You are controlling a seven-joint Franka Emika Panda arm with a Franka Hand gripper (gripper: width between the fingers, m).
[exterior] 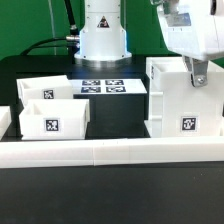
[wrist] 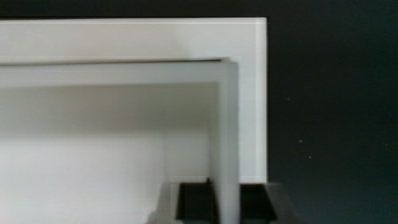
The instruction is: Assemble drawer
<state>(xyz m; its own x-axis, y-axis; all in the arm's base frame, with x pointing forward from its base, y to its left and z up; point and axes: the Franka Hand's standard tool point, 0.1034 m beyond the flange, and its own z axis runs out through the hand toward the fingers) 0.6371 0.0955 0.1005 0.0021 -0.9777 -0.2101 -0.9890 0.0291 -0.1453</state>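
So at this point the big open-fronted case (exterior: 180,105) sat in the right part of the exterior view. It stood on the dark surface (exterior: 110,200), just behind the long white rail (exterior: 110,152) that ran across the lower part of the frame. The gripper (exterior: 197,78) was down on the case's top edge, toward the upper right of the frame. In the wrist view the two dark fingers (wrist: 192,203) straddled one thin wall (wrist: 228,130), one on each side. They were pressed right up against it with no gap I could see, so I'd call that clenched on the wall, not hovering over it.

The front tray (exterior: 55,122) and back tray (exterior: 40,92) were over at the left of the exterior view, well apart from the case. The marker board (exterior: 100,88) lay between the two groups, further back near the middle.

My take on handling: the case looked like hollow moulded plastic, so probably light and fairly stiff, but smooth and a bit slick. Pinching one thin wall near a corner could let the whole box swing or twist in the grip. I'd want the fingers seated deep on the wall, nearer its middle, and any move kept slow. I couldn't tell how deep they actually sat.
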